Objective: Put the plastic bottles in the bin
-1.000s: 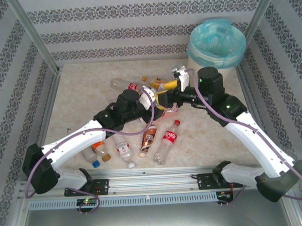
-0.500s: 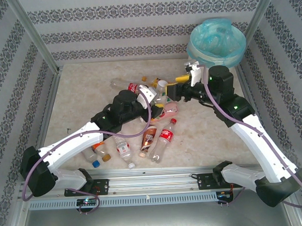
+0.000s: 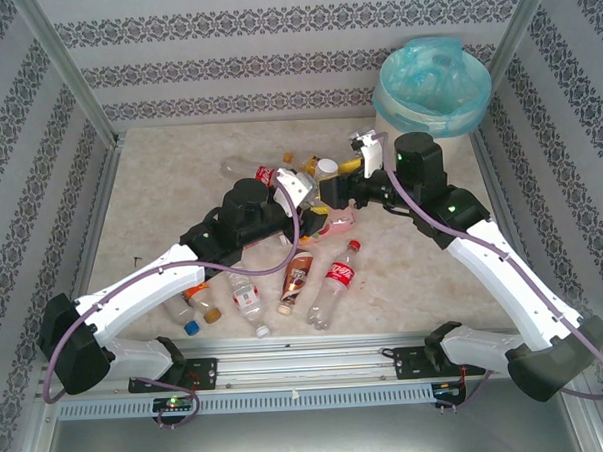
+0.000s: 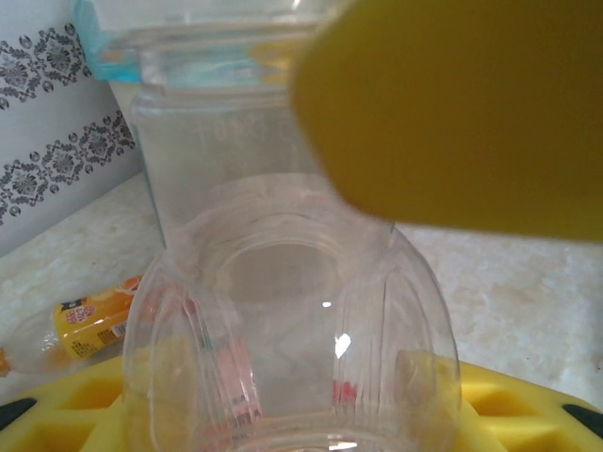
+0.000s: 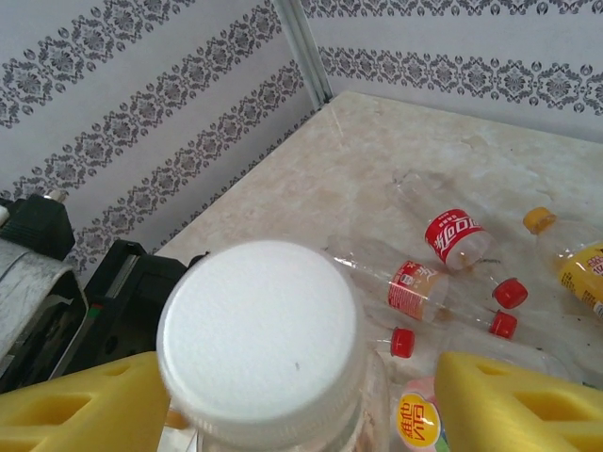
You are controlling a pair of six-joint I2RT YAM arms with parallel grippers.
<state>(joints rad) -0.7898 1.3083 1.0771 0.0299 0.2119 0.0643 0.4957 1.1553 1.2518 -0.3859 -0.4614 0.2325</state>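
Both grippers were at one white-capped bottle (image 3: pixel 326 171) near the table's (image 3: pixel 159 182) middle, the right gripper (image 5: pixel 301 395) still open around the cap and the left gripper (image 3: pixel 305 191) clasping its base, so the left should release before the right carries it to the bin (image 3: pixel 433 85) at the far right corner.

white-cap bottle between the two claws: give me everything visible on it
The white-capped bottle is clear, thin-walled plastic and looks empty, with a wide white screw cap and ribbed, rounded sides. It sits off the table between the two arms, above the bottle pile. The right claw brackets it just under the cap with yellow pads either side. The left claw is shut on its lower body. The bin stands beyond it.
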